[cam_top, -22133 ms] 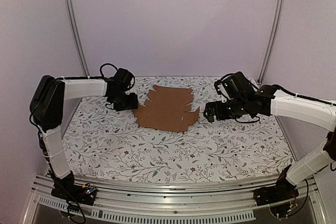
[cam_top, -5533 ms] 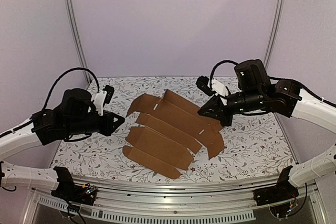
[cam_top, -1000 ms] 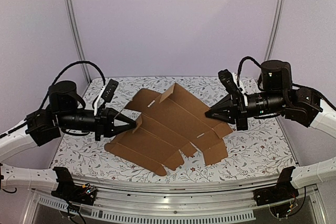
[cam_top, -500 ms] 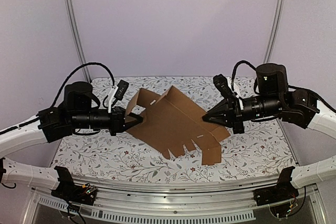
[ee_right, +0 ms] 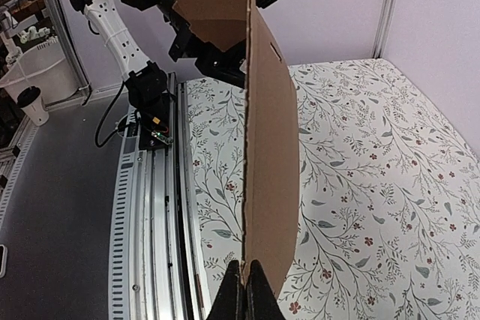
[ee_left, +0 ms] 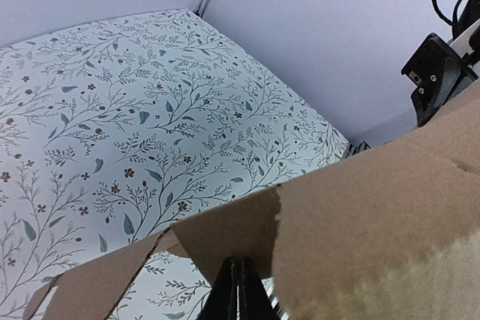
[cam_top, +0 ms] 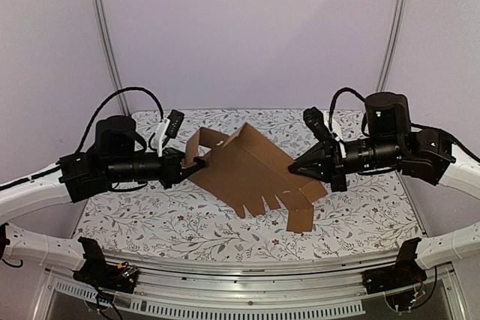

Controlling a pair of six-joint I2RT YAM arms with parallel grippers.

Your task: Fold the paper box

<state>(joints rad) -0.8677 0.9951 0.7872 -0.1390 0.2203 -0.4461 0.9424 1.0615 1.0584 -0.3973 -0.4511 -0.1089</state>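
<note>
Paper box [cam_top: 251, 170] hangs lifted between the arms as a half-folded sheet, tilted, notched tabs toward the near side; your left pincer [cam_top: 196, 164] is clamped on its left flap and your right pincer [cam_top: 294, 171] is clamped on its right edge. Judged best for this step: bring the two grips together slowly and evenly so the panels bend along the creases rather than tearing at the pinch points, and watch the low corner flap near the surface [cam_top: 360, 215]. The surface is leaf-printed; plain pale walls [cam_top: 247, 28] and metal posts [cam_top: 105, 35] close the room.
</note>
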